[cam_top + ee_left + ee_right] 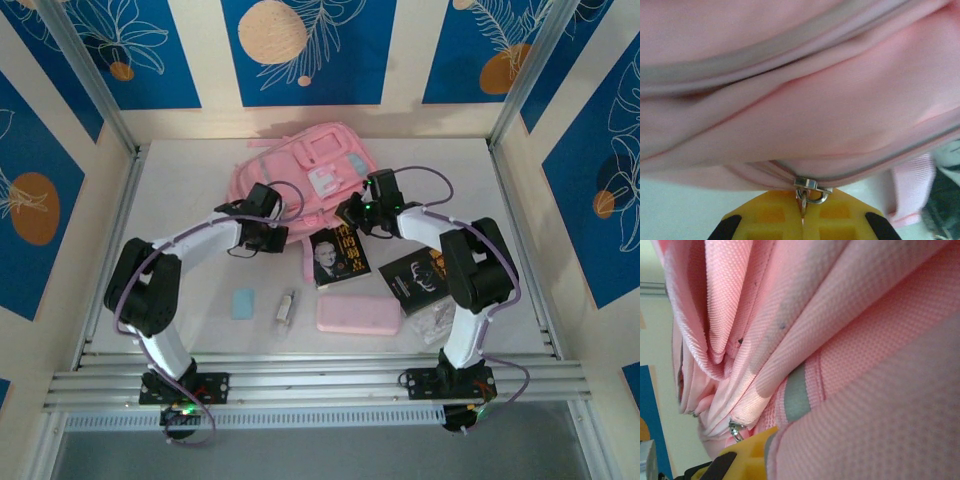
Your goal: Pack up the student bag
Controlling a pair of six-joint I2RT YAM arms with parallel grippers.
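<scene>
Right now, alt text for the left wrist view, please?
Yellow jaws, bottom centre, closed on the metal zip pull of the pink student bag; its folded fabric and grey zip lines run across above, a strap at right.

Robot lab cell, not a home or office. Two black-and-white robot arms are bolted to silver aluminium extrusion rails at the near edge of a plain white surface, with loose purple cables on the arms. Bare aluminium corner posts frame the cell. It is boxed in by printed backdrop wall panels, blue with white leaf outlines and orange discs. On the surface lie school props: a large soft pink fabric backpack and two dark paperback books.
</scene>
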